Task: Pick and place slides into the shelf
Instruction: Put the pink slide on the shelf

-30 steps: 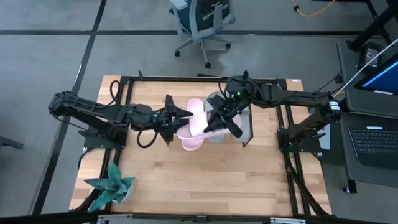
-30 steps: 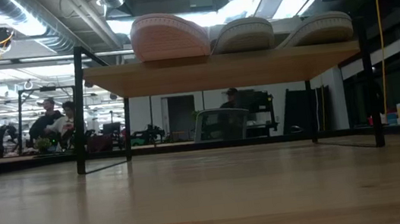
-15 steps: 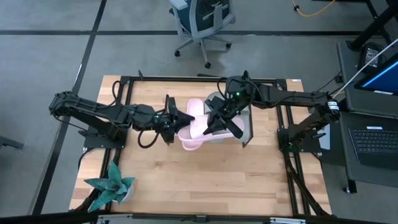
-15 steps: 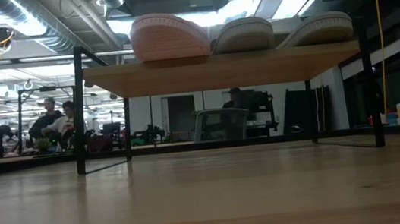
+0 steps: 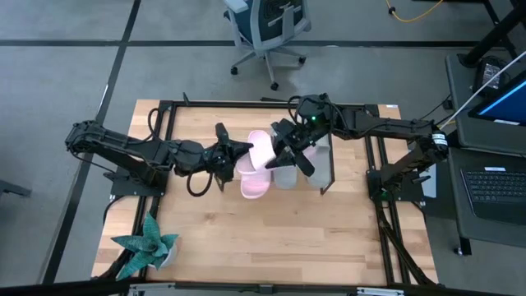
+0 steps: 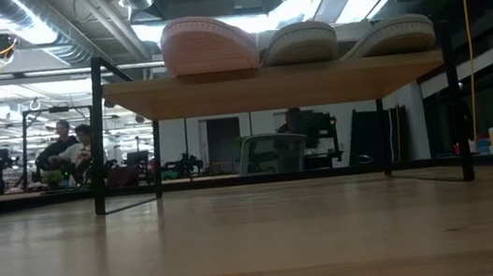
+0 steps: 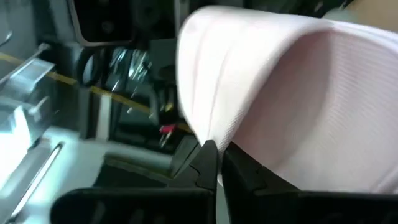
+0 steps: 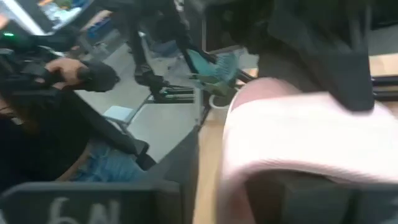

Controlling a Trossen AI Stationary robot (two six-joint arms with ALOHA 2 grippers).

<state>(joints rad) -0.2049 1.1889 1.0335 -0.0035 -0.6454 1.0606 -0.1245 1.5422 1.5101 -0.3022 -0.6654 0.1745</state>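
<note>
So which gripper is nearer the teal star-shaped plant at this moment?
Left. The left gripper, shut on the pink slide, sits on the plant's side of the table. The right gripper is beyond the slide, over the shelf, farther from the plant.

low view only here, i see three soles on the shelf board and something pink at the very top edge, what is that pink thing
Observer: It is the fourth slide, a pale pink slide, lifted above the shelf between the two arms.
Operator: who has it
Observer: The left gripper is shut on the edge of its strap; the left wrist view shows this.
Operator: and the right arm
Observer: The right gripper is over the slide's other side, from the right. I cannot tell whether it holds the slide.
</note>
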